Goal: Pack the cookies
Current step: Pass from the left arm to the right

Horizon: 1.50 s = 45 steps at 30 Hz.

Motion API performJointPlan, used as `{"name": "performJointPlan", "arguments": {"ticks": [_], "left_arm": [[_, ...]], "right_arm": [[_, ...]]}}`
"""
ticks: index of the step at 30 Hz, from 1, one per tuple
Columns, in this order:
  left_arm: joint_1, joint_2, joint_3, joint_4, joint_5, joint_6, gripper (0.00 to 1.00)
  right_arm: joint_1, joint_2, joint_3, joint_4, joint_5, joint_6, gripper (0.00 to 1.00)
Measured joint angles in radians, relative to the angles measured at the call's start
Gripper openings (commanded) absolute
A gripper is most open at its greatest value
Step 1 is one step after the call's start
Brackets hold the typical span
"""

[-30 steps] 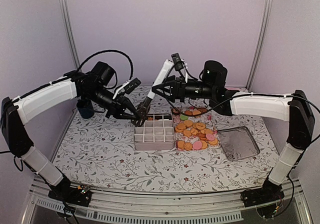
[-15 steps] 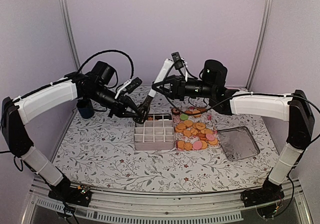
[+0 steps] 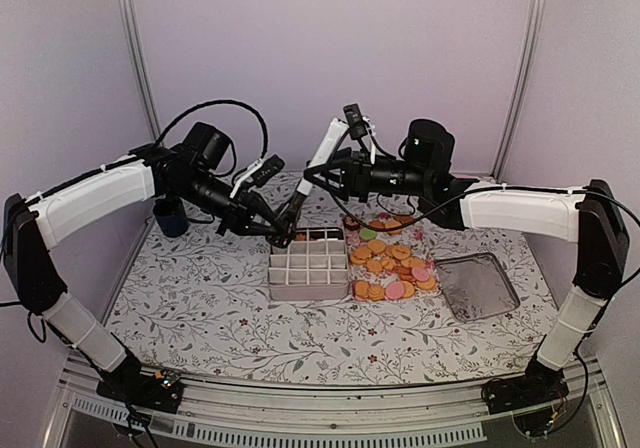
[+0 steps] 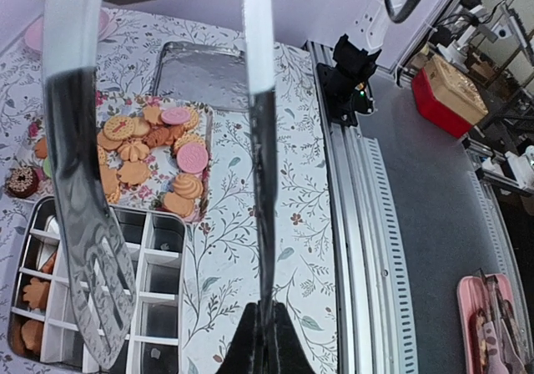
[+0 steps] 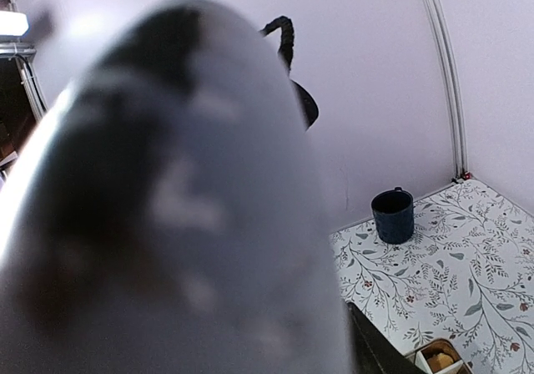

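The cookies (image 3: 392,264), mostly orange-tan with a few pink, lie piled on a floral sheet right of the white divided box (image 3: 308,268). In the left wrist view the cookies (image 4: 158,149) sit beyond the box (image 4: 158,249), and a few fill its left cells. Tongs (image 3: 318,158) with white handles and silvery slotted blades slant over the box's back left corner. My left gripper (image 3: 278,233) is shut on the thin edge-on blade (image 4: 265,182), its fingers (image 4: 265,341) pinched together. My right gripper (image 3: 328,175) grips the tongs' handles. In the right wrist view the blurred tongs (image 5: 167,207) hide the jaws.
A square metal tin (image 3: 478,286) lies to the right of the cookies. A dark blue mug (image 3: 170,218) stands at the back left by the wall. A chocolate ring (image 4: 21,179) lies beside the box. The table's rail (image 4: 350,224) runs along the near edge.
The right gripper and the tongs' handles have hardly moved. The left gripper stays shut at the blade over the box corner.
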Motion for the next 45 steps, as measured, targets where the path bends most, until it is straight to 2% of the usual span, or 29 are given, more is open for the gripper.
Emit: {"name": "performJointPlan", "arguments": {"ticks": [5,9,11,12,15,18,19,20,22,24,29,31,36,45], "left_arm": [[0.0,0.0,0.0,-0.004,0.003,0.0,0.0],[0.0,0.0,0.0,-0.002,0.003,0.0,0.0],[0.0,0.0,0.001,0.003,0.0,0.0,0.0],[0.0,0.0,0.001,0.005,-0.003,0.0,0.07],[0.0,0.001,0.001,0.008,-0.022,-0.003,0.36],[0.004,0.003,0.001,0.006,-0.042,-0.024,0.56],[0.006,0.003,0.001,0.007,-0.047,-0.02,0.58],[0.007,0.003,0.0,0.007,-0.049,-0.029,0.65],[0.013,0.002,-0.006,0.013,-0.052,-0.032,0.85],[0.026,0.0,-0.023,0.018,-0.054,-0.037,0.98],[0.117,-0.008,-0.06,0.029,-0.103,-0.058,0.99],[0.161,-0.01,-0.06,0.034,-0.136,-0.067,0.99],[0.268,-0.019,-0.06,0.035,-0.24,-0.084,0.99],[0.426,-0.045,-0.06,0.049,-0.315,-0.099,0.99]], "right_arm": [[0.0,0.0,0.0,-0.001,-0.003,-0.008,0.46],[0.0,0.0,0.009,-0.008,-0.021,-0.003,0.33],[0.001,0.0,0.013,-0.011,-0.029,-0.002,0.3],[0.001,0.0,0.013,-0.012,-0.029,0.001,0.3],[0.002,0.0,0.013,-0.016,-0.024,-0.005,0.29],[0.003,-0.004,0.011,-0.034,-0.004,-0.026,0.27],[0.0,-0.006,0.01,-0.04,0.005,-0.035,0.27],[-0.002,-0.009,0.007,-0.048,0.018,-0.045,0.26],[-0.007,-0.021,-0.005,-0.066,0.039,-0.06,0.26],[-0.014,-0.04,-0.019,-0.087,0.064,-0.08,0.27],[-0.04,-0.105,-0.043,-0.159,0.112,-0.13,0.29],[-0.045,-0.137,-0.05,-0.195,0.152,-0.165,0.32],[-0.055,-0.204,-0.112,-0.248,0.278,-0.256,0.32],[-0.09,-0.201,-0.193,-0.312,0.454,-0.36,0.32]]}}
